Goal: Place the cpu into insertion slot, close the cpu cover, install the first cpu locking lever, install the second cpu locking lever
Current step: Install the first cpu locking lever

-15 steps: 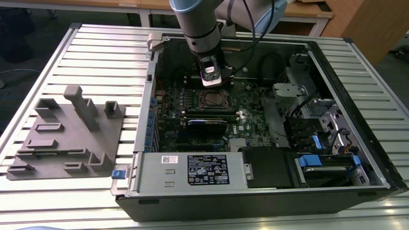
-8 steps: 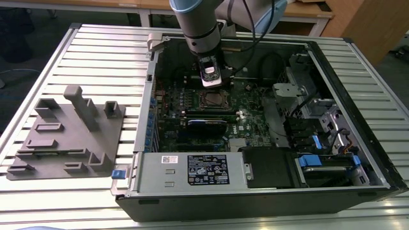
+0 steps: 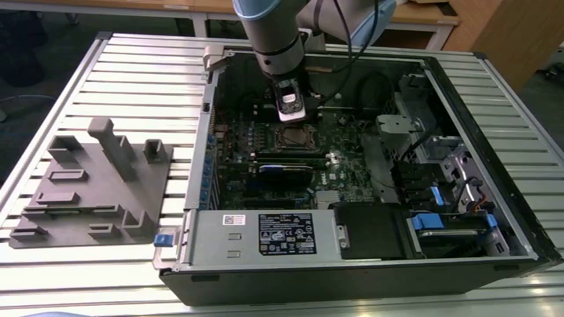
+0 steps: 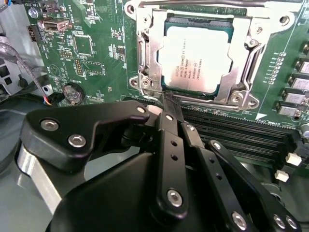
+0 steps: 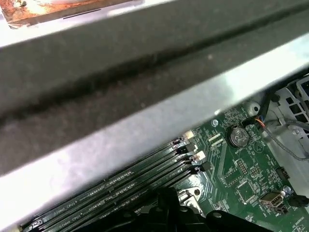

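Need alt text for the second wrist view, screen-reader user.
A silver-topped cpu sits in the insertion slot on the green motherboard, with the metal cpu cover closed around it. The black gripper fills the foreground, fingers together at the socket's near edge.

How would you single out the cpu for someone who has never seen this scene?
Inside the open computer case, find the green motherboard. In the second wrist view, the cpu sits in its centre under the cpu cover: a flat, dull silver square, unlike the long black memory slots alongside.
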Robot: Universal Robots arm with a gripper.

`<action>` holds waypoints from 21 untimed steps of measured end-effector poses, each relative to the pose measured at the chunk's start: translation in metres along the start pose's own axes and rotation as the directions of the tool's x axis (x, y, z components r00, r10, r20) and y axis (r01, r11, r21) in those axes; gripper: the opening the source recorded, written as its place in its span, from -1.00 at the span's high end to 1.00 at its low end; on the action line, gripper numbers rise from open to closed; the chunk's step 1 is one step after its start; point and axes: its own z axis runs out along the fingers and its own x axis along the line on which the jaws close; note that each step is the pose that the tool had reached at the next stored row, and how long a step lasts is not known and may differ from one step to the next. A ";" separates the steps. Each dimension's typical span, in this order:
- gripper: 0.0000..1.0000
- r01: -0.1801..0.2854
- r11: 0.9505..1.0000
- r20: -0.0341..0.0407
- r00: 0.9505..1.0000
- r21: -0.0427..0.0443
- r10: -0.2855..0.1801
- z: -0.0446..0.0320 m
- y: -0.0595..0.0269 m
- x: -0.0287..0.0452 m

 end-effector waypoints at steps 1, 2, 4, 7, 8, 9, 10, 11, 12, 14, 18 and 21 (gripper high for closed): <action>0.79 0.000 1.000 0.000 1.000 -0.001 0.000 0.0002 -0.0002 -0.0001; 0.79 0.000 1.000 0.000 1.000 -0.001 0.000 0.0004 -0.0005 -0.0002; 0.79 -0.001 1.000 -0.001 1.000 -0.002 0.001 0.0006 -0.0011 -0.0004; 0.79 -0.001 1.000 -0.002 1.000 -0.004 0.001 0.0005 -0.0014 -0.0005; 0.79 -0.002 1.000 -0.003 1.000 -0.006 0.002 0.0005 -0.0014 -0.0006; 0.79 -0.003 1.000 -0.004 1.000 -0.007 0.003 0.0005 -0.0013 -0.0007; 0.79 -0.004 1.000 -0.005 1.000 -0.009 0.004 0.0007 -0.0011 -0.0010; 0.79 -0.004 1.000 -0.005 1.000 -0.012 0.004 0.0010 -0.0008 -0.0015; 0.79 -0.005 1.000 -0.006 1.000 -0.013 0.005 0.0013 -0.0004 -0.0023; 0.79 -0.005 1.000 -0.007 1.000 -0.014 0.005 0.0020 0.0005 -0.0040; 0.79 -0.006 1.000 -0.007 1.000 -0.015 0.005 0.0033 0.0022 -0.0073; 0.79 -0.008 1.000 -0.009 1.000 -0.020 0.007 0.0038 0.0029 -0.0088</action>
